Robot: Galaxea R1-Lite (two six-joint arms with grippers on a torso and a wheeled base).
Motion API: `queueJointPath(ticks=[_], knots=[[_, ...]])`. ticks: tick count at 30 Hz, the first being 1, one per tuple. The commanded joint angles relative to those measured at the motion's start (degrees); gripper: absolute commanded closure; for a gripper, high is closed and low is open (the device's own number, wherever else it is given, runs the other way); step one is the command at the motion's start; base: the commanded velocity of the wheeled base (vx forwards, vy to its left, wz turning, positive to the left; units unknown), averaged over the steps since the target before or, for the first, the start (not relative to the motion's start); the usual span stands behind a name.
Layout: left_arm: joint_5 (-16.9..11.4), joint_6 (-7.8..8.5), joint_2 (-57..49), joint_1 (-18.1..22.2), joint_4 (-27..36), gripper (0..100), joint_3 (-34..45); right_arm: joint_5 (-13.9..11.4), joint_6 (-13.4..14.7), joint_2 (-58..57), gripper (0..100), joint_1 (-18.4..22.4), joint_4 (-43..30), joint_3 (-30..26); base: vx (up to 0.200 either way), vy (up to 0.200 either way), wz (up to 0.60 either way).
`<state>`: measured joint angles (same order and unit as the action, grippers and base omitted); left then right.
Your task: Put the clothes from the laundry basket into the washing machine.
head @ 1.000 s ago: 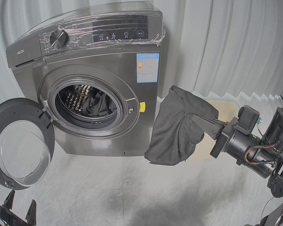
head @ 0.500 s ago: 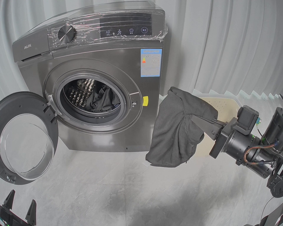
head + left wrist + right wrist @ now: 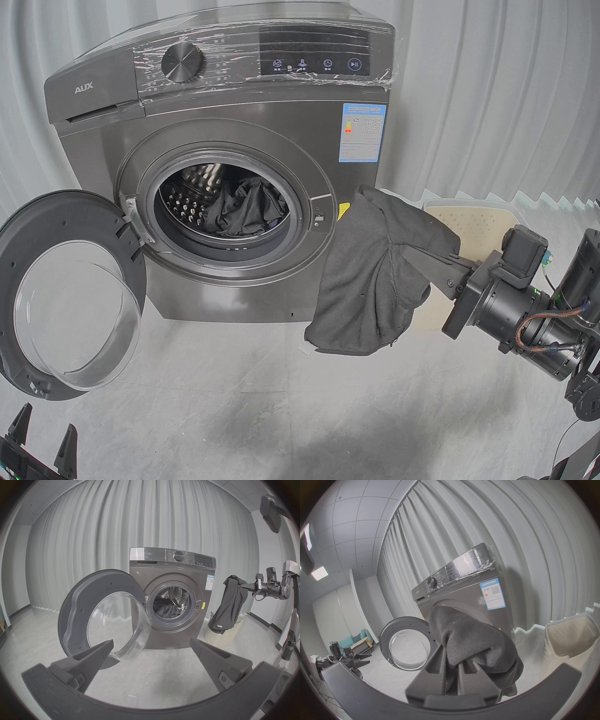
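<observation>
Garment [image 3: 369, 275], dark grey, crumpled, hanging limp from clamped right pincer [image 3: 453, 661], left pincer [image 3: 150, 642] spread wide, empty

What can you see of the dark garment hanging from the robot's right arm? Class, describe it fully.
The dark garment is charcoal grey, soft knit-looking cloth with a stitched seam down its front. It hangs bunched and folded in the air, draped over the shut right tool, which pinches its upper part. It is to the right of the washing machine, apart from it, with the laundry basket behind. Nothing else seems to touch it.
</observation>
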<state>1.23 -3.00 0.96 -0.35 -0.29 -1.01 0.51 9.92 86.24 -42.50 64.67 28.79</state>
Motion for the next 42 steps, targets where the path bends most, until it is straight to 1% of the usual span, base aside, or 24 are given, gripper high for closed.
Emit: queueJointPath(ticks=[1, 7, 9, 10, 11, 15, 16, 20, 22, 25, 26, 27, 28, 29, 30, 31, 32, 33, 35, 36, 37, 38, 39, 42], knots=[[0.00, 0.01, -0.79, 0.00, -0.06, 0, 0.75, -0.07, 0.01, 0.16, 100, -0.57, 0.02, 0.12, 0.000, 0.200, 0.00], [0.00, 0.01, -0.79, -0.09, -0.06, 0, 0.75, -0.07, 0.10, 0.86, 100, -0.66, 0.81, -0.23, 0.000, 0.200, 0.00], [0.09, 0.01, -0.79, 0.00, -0.06, 0, 0.75, -0.07, 0.18, 0.86, 100, -0.66, 0.90, -0.32, 0.000, 0.000, 0.00], [0.09, 0.01, -0.79, 0.00, -0.06, 0, 0.66, -0.16, 0.62, 1.04, 100, -1.62, 1.33, -1.28, 0.000, 0.000, 0.00], [0.17, 0.01, -0.79, 0.00, -0.06, 0, 0.66, -0.16, 0.71, 1.13, 100, -1.62, 1.42, -1.55, 0.000, 0.000, 0.00], [0.17, 0.27, -0.88, 0.09, -0.15, 0, 0.75, -0.42, 0.71, 2.27, 100, -1.98, 1.33, -0.41, 0.000, 0.000, 0.00], [0.09, 0.19, -0.88, 0.09, -0.15, 0, 0.75, -0.16, 0.36, 2.97, 100, -2.59, 1.60, 0.21, 0.000, 0.000, 0.00], [0.09, 0.19, -0.88, 0.09, -0.15, 0, 0.75, 0.19, 0.54, 3.59, 100, -4.00, 1.77, 0.56, 0.000, 0.000, 0.00], [-0.35, 1.07, -0.96, 0.27, 0.29, 0, 0.84, 0.45, 0.71, 3.94, 100, -4.17, 2.57, -0.05, 0.000, 0.000, 0.00], [-0.44, 2.21, -0.96, 0.35, 0.20, 0, 0.92, 2.04, 1.50, 4.55, 100, -4.26, 4.24, 0.47, 0.000, 0.000, 0.00], [-0.62, 2.30, -0.96, 0.35, -0.06, 0, 0.84, 2.39, 1.77, 4.64, 100, -4.26, 4.85, 0.74, 0.000, 0.000, 0.00], [-1.06, 1.42, -0.96, 0.35, -1.29, 0, -0.13, 2.65, 2.21, 4.64, 100, -4.26, 5.47, 0.91, 0.000, 0.000, 0.00], [-2.29, 0.71, -0.88, 0.35, -2.34, 0, -2.33, 2.74, 2.38, 4.64, 100, -4.26, 5.64, 1.09, 0.000, 0.000, 0.00], [-4.57, -0.60, 0.36, 0.53, -3.57, 0, -8.22, 2.74, 2.73, 4.55, 100, -4.35, 5.73, 1.09, 0.000, 0.000, 0.00], [-7.30, -1.31, 2.20, 0.79, -3.75, 0, -13.23, 2.74, 2.91, 4.55, 100, -4.53, 5.73, 1.00, 0.000, 0.000, 0.00], [-10.02, -1.66, 4.84, 0.53, -3.14, 0, -16.74, 2.65, 3.26, 4.55, 100, -4.79, 5.82, 1.09, 0.000, 0.000, 0.00], [-10.81, -1.66, 5.54, 0.44, -2.96, 0, -17.45, 2.65, 3.35, 4.64, 100, -4.79, 5.82, 1.18, 0.000, 0.000, 0.00], [-16.00, -1.22, 9.67, -0.09, -1.03, 0, -19.12, 2.39, 4.49, 4.99, 100, -5.05, 6.08, 1.97, 0.000, 0.000, 0.00], [-21.89, -0.96, 16.18, 0.00, -0.41, 0, -18.94, 2.39, 5.28, 6.31, 100, -5.40, 6.78, 3.37, 0.000, 0.000, 0.00], [-24.17, -0.87, 19.34, 0.27, -0.67, 0, -18.59, 2.48, 5.28, 6.66, 100, -5.58, 7.22, 4.08, 0.000, 0.000, 0.00], [-26.10, -0.34, 22.86, 0.35, -1.29, 0, -18.24, 2.56, 5.19, 6.75, 100, -5.58, 7.66, 4.69, 0.000, 0.000, 0.00], [-27.60, 0.36, 26.02, 0.27, -2.61, 0, -17.88, 2.74, 5.19, 6.84, 100, -5.67, 7.84, 5.31, 0.000, 0.000, 0.00], [-28.13, 1.07, 28.04, 0.00, -3.75, 0, -17.62, 2.74, 5.19, 6.93, 100, -5.76, 7.84, 5.66, 0.000, 0.000, 0.00], [-28.92, 4.32, 35.78, -1.93, -8.41, 0, -17.09, 2.74, 5.19, 7.02, 100, -6.02, 7.75, 5.92, 0.000, 0.000, 0.00]])
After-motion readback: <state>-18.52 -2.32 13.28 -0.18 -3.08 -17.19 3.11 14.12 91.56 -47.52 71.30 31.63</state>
